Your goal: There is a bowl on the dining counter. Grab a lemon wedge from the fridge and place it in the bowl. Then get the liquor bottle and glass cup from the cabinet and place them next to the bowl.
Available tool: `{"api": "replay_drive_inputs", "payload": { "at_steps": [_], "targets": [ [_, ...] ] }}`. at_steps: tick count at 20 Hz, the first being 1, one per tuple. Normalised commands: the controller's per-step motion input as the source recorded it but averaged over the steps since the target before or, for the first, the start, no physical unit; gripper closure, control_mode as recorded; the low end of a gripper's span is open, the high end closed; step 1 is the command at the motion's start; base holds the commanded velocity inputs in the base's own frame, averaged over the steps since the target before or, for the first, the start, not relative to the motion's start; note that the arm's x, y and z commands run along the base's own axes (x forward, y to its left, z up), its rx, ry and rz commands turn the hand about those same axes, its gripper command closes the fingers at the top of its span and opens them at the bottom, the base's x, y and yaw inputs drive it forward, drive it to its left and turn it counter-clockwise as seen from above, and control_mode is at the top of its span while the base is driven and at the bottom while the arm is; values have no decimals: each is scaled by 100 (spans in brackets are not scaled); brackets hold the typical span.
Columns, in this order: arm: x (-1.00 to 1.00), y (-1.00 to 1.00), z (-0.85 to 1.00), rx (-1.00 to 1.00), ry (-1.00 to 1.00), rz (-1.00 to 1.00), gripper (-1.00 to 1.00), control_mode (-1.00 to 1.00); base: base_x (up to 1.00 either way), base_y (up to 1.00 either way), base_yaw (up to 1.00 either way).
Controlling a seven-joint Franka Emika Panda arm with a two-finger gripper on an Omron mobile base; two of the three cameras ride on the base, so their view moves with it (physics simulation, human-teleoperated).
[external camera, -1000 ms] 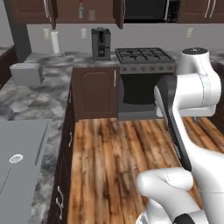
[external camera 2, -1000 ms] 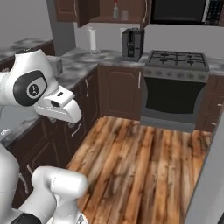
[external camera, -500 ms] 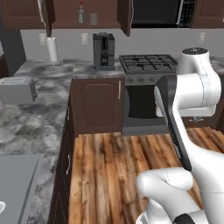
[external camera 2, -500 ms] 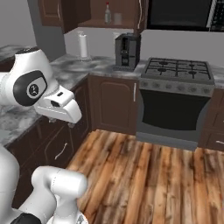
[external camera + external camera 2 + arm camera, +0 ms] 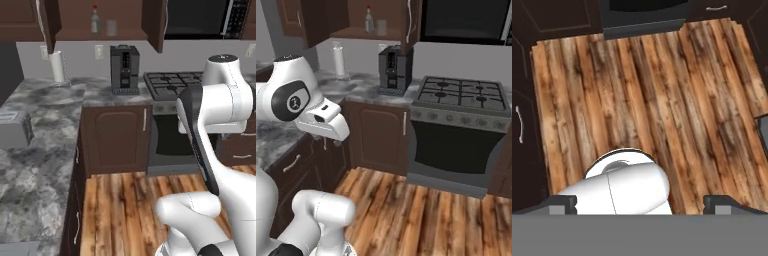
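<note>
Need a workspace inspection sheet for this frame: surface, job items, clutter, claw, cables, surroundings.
Surface: grey marbled counter, L-shaped, over dark brown lower cabinets.
Job's things: cabinet doors open; liquor bottle and glass cup stand side by side on its shelf.
Clutter: coffee machine, paper towel roll, toaster on the counter.
Claw: open, empty, fingertips pointing down at the wood floor.
Cables: nothing seen.
Surroundings: stove with oven below, microwave above.

Kitchen — stove, cabinets (dark wood), coffee machine
</note>
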Motion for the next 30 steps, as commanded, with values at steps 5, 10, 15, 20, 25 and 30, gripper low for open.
{"api": "replay_drive_inputs", "payload": {
  "at_steps": [5,10,15,20,25,30],
  "targets": [
    [0,0,0,0,0,0,-100,100,100,29,2],
    [0,0,0,0,0,0,-100,100,100,25,1],
    [0,0,0,0,0,0,-100,100,100,23,1],
    [0,0,0,0,0,0,-100,100,100,37,1],
    [0,0,0,0,0,0,-100,100,100,45,1],
    [0,0,0,0,0,0,-100,100,100,20,0]
  ]
}}
